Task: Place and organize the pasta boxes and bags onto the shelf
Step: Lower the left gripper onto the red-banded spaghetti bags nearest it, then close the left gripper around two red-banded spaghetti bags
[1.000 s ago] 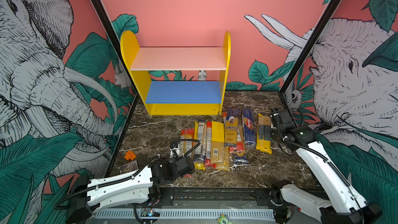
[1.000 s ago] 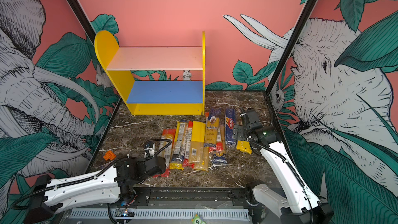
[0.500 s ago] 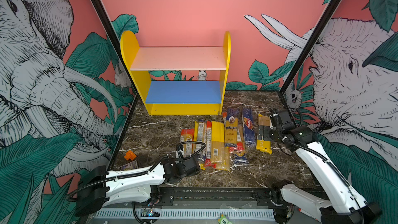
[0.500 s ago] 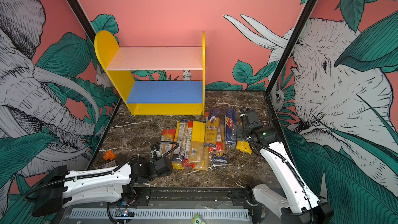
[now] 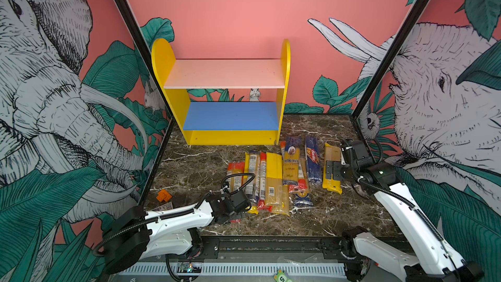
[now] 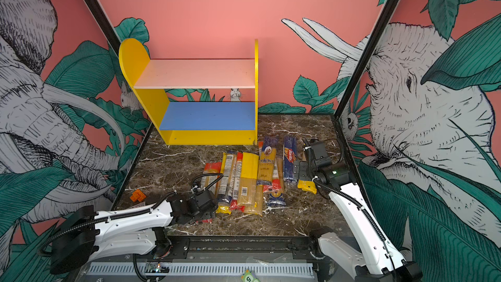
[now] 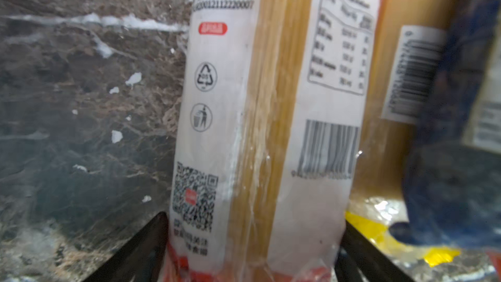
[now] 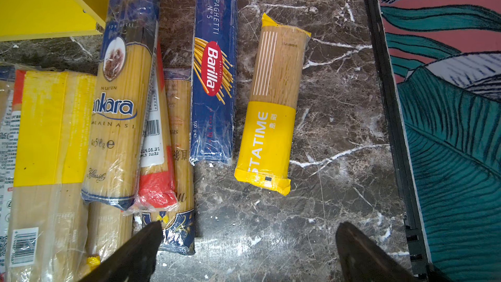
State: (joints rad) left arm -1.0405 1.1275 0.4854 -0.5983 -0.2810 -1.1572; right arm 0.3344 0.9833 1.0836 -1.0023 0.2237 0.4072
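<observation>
presently, the shelf is seen at the back of the bench, against the wall. its pale pink upper board and blue lower board show bare faces. all the pasta packs are laid flat on the bench in front of it, long sides roughly parallel, in a loose overlapping row.

on the left of both top views the row is begun by a red-ended spaghetti bag. further along are found a yellow-banded bag, an ankara spaghetti bag resting partly over a red-tipped bag, and a dark blue barilla spaghetti box. a yellow pastatime bag is set apart from the rest. the far end of the ankara bag is placed just beside the shelf's right front corner.

the left end effector is spread wide and low, with the near end of the red-ended spaghetti bag between its fingers; whether the pads touch the wrap cannot be told. the right end effector is parted fully with nothing gripped, poised over the yellow pastatime bag in both top views.

bare marble is offered left of the row, up to the wall edge, where an orange block piece sits. a narrower bare strip is seen between the yellow pastatime bag and the black frame rail. open bench is also found right of the shelf.
</observation>
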